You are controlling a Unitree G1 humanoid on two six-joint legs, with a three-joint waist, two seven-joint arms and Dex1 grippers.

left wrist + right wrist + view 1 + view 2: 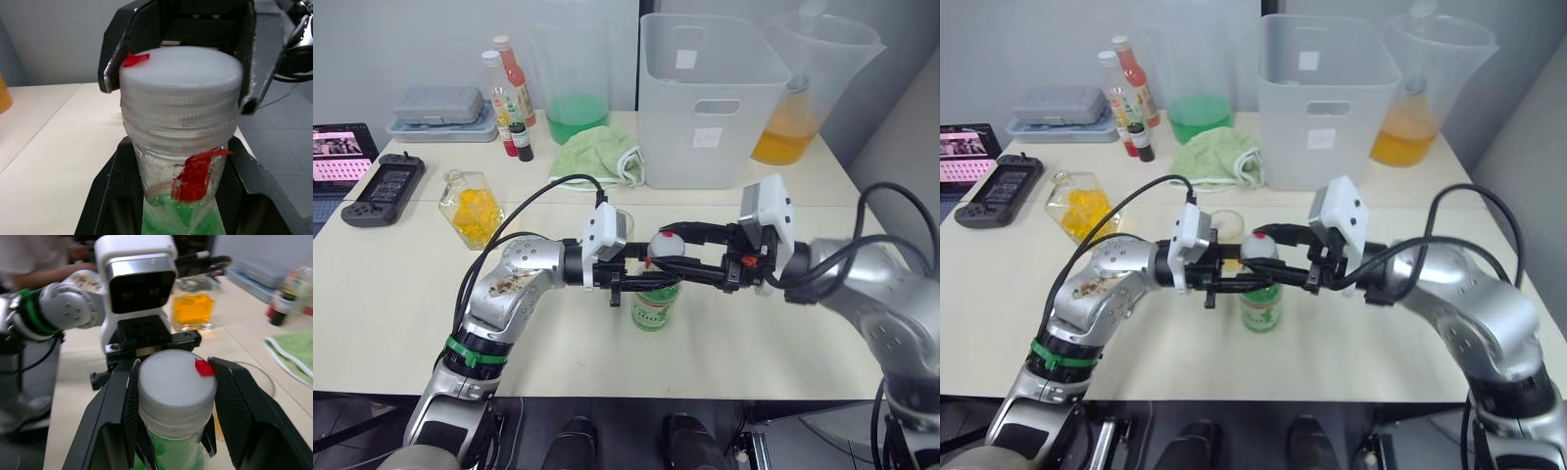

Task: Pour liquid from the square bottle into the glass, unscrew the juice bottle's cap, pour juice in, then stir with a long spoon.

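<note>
left gripper (641,284) pinches the juice bottle (655,305) neck, right gripper (173,404) pinches the juice bottle's cap (173,377); twist squarely, bottle steady and upright.

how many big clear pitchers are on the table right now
2. One pitcher holding green liquid stands at the back of the table, left of the white bin; one holding orange liquid stands right of the bin. Another could be hidden behind the bin.

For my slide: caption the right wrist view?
Right end effector grips the juice bottle's cap; left end effector steadies its neck.
</note>
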